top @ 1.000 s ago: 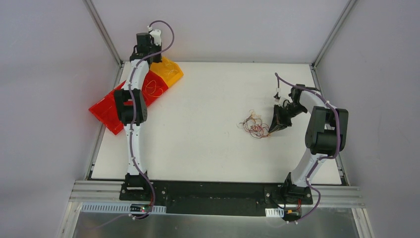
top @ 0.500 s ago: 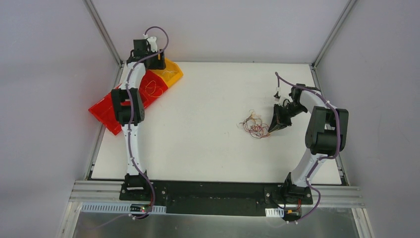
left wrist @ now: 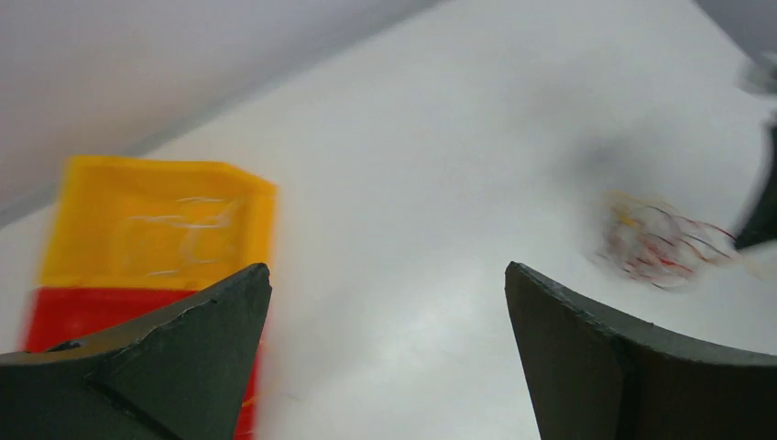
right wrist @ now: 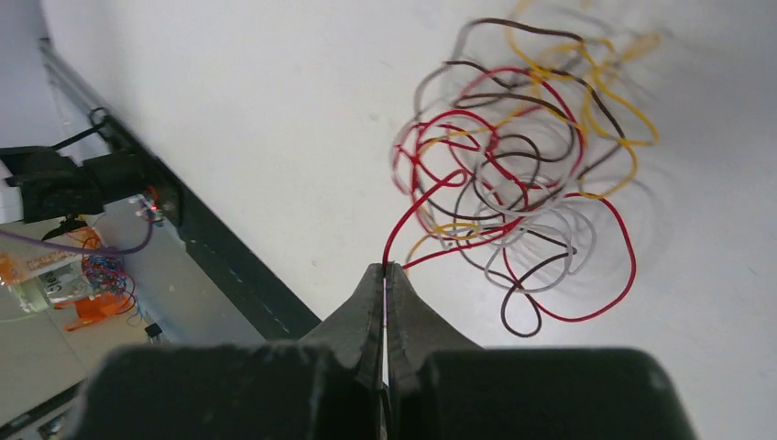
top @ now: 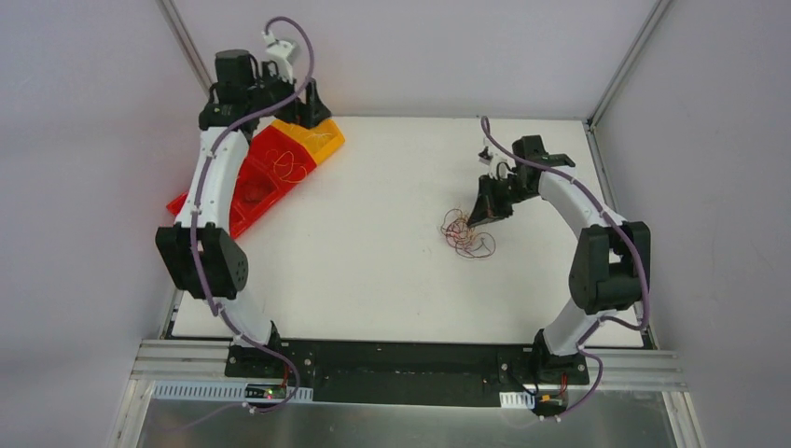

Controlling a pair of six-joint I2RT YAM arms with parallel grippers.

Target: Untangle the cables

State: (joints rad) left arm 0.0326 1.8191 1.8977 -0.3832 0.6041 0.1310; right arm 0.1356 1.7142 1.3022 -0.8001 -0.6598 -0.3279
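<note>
The cables point(top: 464, 233) lie as a loose tangle of red, yellow, white and dark wires right of the table's middle. In the right wrist view the cables point(right wrist: 495, 174) spread just beyond my right gripper point(right wrist: 385, 268), which is shut on a red strand leading out of the ball. From above, the right gripper point(top: 480, 213) sits at the tangle's upper right edge. My left gripper point(top: 300, 110) hangs wide open at the far left, over the yellow bin, with nothing between its fingers point(left wrist: 220, 321). The left gripper point(left wrist: 387, 275) looks across the table at the blurred cables point(left wrist: 655, 243).
A yellow bin point(top: 317, 138) and a red bin point(top: 247, 182) stand in a row at the back left, with loose wire strands point(top: 291, 168) in the red one. The yellow bin point(left wrist: 156, 220) holds a pale strand. Metal frame rails border the table.
The left gripper has opened and its arm has risen higher over the bins. The right gripper moved up and left, holding a strand of the tangle.
</note>
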